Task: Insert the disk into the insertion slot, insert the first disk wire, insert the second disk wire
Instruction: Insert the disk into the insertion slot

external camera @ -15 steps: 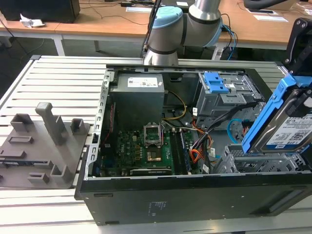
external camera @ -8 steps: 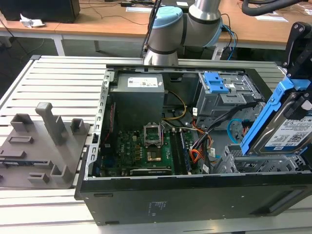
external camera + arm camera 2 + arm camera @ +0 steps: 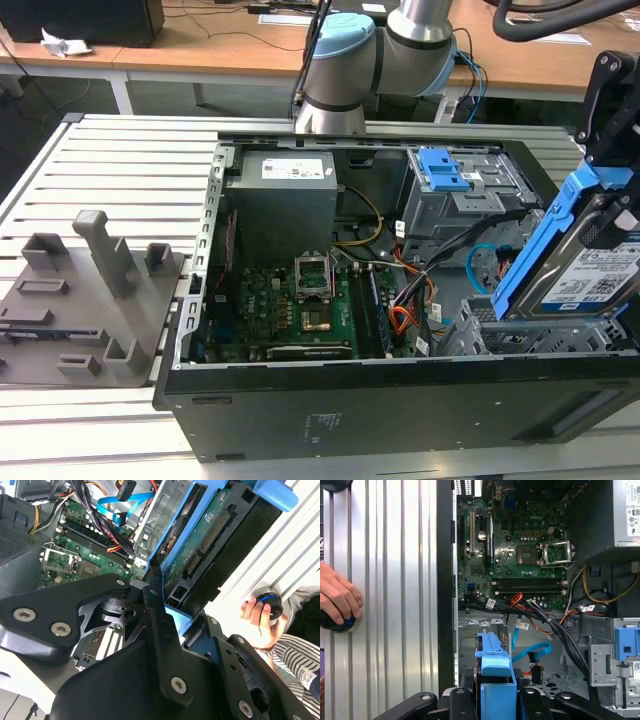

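Note:
The disk (image 3: 590,272), a silver-grey drive with a white-and-blue label in a bright blue carrier, hangs steeply tilted over the case's corner at the exterior view's right. My gripper (image 3: 606,180) is shut on its upper end. Directly below lies the insertion slot (image 3: 497,330), a low bay of grey perforated metal. In the first wrist view the blue carrier (image 3: 495,672) sits between my fingers (image 3: 456,704) above the bay (image 3: 470,647). The second wrist view shows the disk's green circuit side (image 3: 205,535). A loose blue flat cable (image 3: 534,653) with a black plug lies inside the case beside the bay.
The taller grey cage with a blue latch (image 3: 446,170) stands behind the slot. The power supply (image 3: 280,200) and motherboard (image 3: 290,310) occupy the case's other half. A grey fixture (image 3: 90,290) sits on the slatted table. A person's hand (image 3: 337,597) rests on a knob beside the case.

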You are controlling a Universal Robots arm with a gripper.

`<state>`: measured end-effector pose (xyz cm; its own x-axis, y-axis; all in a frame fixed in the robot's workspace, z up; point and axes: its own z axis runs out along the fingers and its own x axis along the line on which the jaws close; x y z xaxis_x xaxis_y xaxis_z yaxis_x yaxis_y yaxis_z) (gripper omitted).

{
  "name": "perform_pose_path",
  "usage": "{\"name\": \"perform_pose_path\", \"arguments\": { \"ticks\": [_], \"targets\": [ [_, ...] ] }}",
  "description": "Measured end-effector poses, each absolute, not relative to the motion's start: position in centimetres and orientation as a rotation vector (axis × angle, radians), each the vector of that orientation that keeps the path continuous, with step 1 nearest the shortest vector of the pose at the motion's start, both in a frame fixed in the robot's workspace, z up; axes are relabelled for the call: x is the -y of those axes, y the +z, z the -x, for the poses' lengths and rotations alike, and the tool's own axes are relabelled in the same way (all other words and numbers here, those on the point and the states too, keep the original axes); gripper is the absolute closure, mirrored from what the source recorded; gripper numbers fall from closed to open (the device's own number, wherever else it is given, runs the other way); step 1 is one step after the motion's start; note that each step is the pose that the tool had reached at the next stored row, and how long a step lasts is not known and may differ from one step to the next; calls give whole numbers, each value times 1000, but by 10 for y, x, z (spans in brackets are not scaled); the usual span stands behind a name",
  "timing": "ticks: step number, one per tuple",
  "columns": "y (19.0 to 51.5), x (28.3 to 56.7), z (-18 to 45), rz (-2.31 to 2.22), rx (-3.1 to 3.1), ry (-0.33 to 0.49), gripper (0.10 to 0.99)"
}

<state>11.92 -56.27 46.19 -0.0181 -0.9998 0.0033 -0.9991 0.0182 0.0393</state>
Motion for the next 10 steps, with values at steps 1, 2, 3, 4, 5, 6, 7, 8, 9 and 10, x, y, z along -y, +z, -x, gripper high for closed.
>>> {"name": "perform_pose_path", "arguments": {
  "ticks": [1,2,3,4,5,6,7,8,9,10],
  "targets": [
    [462,563,-119,-2180,2220,-40,722],
    [461,563,-119,-2180,2220,-40,722],
    [461,563,-119,-2180,2220,-40,722],
    [460,563,-119,-2180,2220,-40,722],
    [459,563,-119,-2180,2220,-40,722],
    [459,563,-119,-2180,2220,-40,722],
    [458,563,-119,-2180,2220,-40,722],
    [457,563,-119,-2180,2220,-40,722],
    [457,563,-119,-2180,2220,-40,722],
    [456,563,-119,-2180,2220,-40,722]
  ]
}}
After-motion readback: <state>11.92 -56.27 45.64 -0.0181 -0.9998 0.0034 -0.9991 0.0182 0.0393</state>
